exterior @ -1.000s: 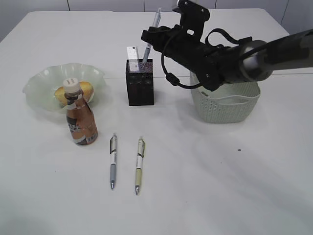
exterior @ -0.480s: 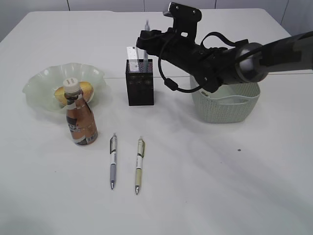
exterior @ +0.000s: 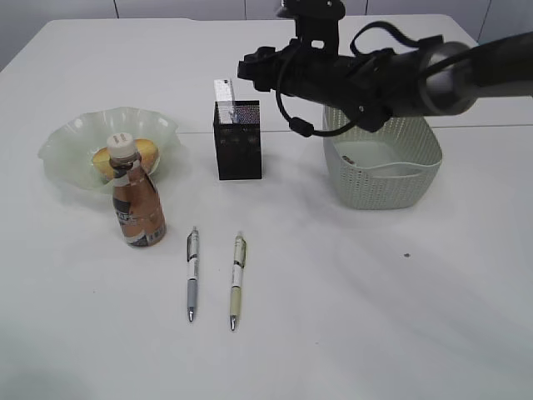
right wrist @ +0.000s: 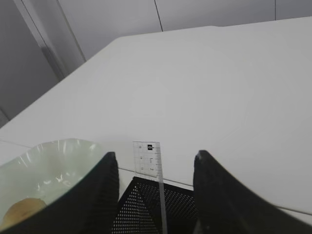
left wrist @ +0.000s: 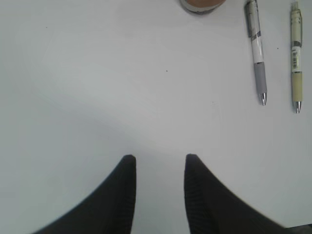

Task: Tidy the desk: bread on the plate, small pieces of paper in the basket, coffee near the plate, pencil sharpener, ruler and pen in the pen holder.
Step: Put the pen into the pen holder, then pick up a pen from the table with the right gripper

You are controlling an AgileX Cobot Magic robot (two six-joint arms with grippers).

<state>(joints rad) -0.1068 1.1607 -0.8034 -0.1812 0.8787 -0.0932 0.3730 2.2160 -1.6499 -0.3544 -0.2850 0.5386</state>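
A: How are the two end effectors seen?

B: The right gripper [right wrist: 155,195] is seen with its black fingers spread apart and nothing between them, above the black square metal-mesh pen holder [exterior: 238,139]. The left gripper [left wrist: 158,187] is seen high over the bare white desk [exterior: 350,300], its fingers parted with nothing held.

A: What is held by the pen holder?

B: A clear plastic ruler with black markings [right wrist: 150,165] is seen standing upright in it, its top rising above the rim. Whether a pen is inside cannot be told.

A: And the rest of the desk?

B: A golden-brown oval bun [exterior: 143,151] is seen in the pale green ruffled glass plate [exterior: 71,142] at the far left. A small bottle of brown coffee with a white cap [exterior: 136,200] stands just in front of the plate. Two pens lie side by side near the front, a grey one [exterior: 192,273] on the left and a beige one [exterior: 236,282] on the right. The pale grey-green perforated plastic basket [exterior: 383,179] is placed to the right of the pen holder.
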